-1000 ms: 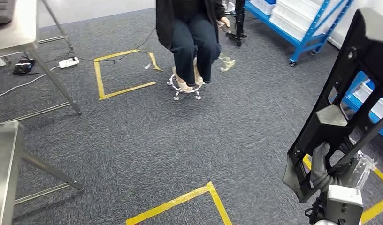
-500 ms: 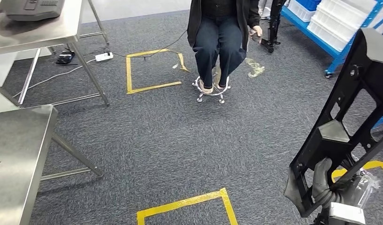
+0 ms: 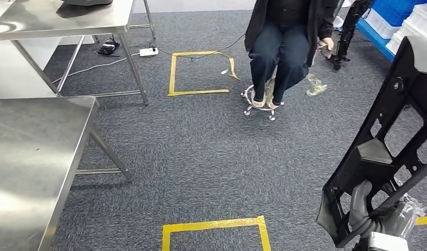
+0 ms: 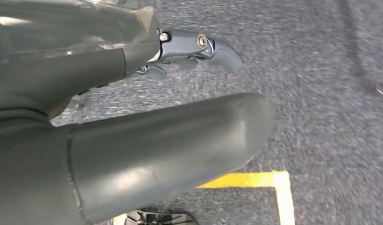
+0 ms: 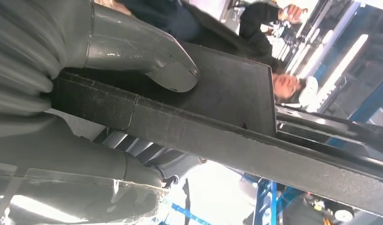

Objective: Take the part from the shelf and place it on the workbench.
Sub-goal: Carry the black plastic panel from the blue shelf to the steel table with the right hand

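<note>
One turn leftward since a second ago; steel tabletop [image 3: 33, 151] now near left; right hand [image 3: 376, 217] fingers [image 3: 359, 196] gripping black part [image 3: 389, 141]; left hand [image 4: 133, 140] fingers' state unclear.

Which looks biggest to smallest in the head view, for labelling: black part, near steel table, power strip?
1. Near steel table and black part: similar, nearness makes ranking unsure.
2. Power strip, far off.

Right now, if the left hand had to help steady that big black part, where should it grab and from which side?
Probably a bare bar of the black part above the right hand, which grips its bottom end. Come from the robot's left: the frame stands tilted, with open cutouts that fingers could likely wrap through.
</note>
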